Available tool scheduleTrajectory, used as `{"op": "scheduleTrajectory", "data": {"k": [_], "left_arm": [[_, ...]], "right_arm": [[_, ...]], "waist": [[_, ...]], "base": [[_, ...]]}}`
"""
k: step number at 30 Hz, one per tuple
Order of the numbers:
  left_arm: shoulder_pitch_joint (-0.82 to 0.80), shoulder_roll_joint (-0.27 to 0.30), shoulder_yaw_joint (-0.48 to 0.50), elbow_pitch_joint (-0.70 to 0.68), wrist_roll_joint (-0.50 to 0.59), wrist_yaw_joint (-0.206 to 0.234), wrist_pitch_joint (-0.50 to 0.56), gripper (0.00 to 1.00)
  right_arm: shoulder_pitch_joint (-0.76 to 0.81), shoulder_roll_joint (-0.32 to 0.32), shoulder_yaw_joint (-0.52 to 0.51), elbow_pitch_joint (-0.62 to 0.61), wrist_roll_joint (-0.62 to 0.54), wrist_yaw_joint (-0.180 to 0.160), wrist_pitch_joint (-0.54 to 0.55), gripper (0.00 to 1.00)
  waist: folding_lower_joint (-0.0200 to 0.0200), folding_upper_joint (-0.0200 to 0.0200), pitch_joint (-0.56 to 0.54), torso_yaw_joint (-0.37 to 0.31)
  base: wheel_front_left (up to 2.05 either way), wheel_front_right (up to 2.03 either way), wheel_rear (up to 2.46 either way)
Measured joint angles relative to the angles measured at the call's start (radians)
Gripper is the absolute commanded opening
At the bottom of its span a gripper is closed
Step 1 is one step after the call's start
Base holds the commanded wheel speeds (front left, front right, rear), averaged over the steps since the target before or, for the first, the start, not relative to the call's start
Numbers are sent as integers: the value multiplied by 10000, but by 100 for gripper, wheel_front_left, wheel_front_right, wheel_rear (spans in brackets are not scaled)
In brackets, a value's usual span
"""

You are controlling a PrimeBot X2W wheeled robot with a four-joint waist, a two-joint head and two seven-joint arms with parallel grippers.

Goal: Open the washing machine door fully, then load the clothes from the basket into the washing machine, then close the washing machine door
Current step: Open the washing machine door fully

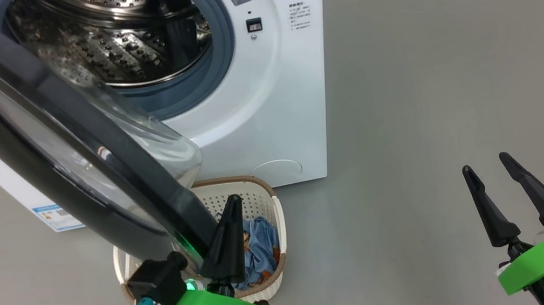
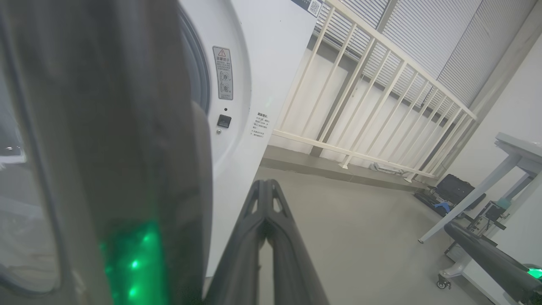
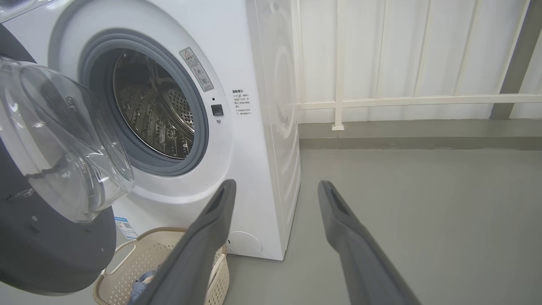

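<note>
The washing machine door (image 1: pixel 59 153) is standing swung out at the far left, its black rim running diagonally down toward the left fingers (image 1: pixel 226 241). These are pressing shut on nothing just right of that rim, and I cannot tell whether they are touching it. The left arm is sitting far nearer, so pushing the door further left looks like its job. Under the door, the basket (image 1: pixel 263 193) is holding the clothes (image 1: pixel 261 241). The washing machine (image 1: pixel 267 120) is gaping behind. The right fingers (image 1: pixel 486 211) are hanging spread and empty, well apart.

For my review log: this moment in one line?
washing machine door open; left gripper shut beside its rim; right gripper open, empty; clothes in basket
</note>
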Motion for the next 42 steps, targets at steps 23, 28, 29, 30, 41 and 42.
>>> {"op": "scheduleTrajectory", "data": {"k": [23, 28, 29, 30, 41, 42], "left_arm": [[693, -222, 359, -305, 307, -117, 2, 0], [1102, -65, 635, -510, 493, -65, -35, 0], [1144, -67, 660, -558, 548, -65, -33, 0], [1204, -67, 686, -612, 573, -63, -33, 0], [1860, 255, 1091, -1204, 711, 297, -42, 0], [1907, 328, 1152, -1254, 711, 376, -42, 0]], "right_arm": [[138, -98, -148, -63, -190, 0, 0, 100], [207, -132, -138, -71, -190, 0, 0, 100], [251, -134, -138, -73, -190, 0, 0, 100], [302, -136, -136, -77, -190, 0, 0, 100], [348, -236, -102, -105, -190, 0, 0, 100], [347, -245, -100, -105, -190, 0, 0, 100]], "waist": [[0, -1, 84, 1037], [0, 0, 46, 1364], [0, 0, 38, 1435], [0, 0, 30, 1506], [0, 0, 2, 2282], [0, 0, -1, 2361]], "base": [[0, 0, 0], [0, 0, 0], [0, 0, 0], [0, 0, 0], [0, 0, 0], [0, 0, 0]]}}
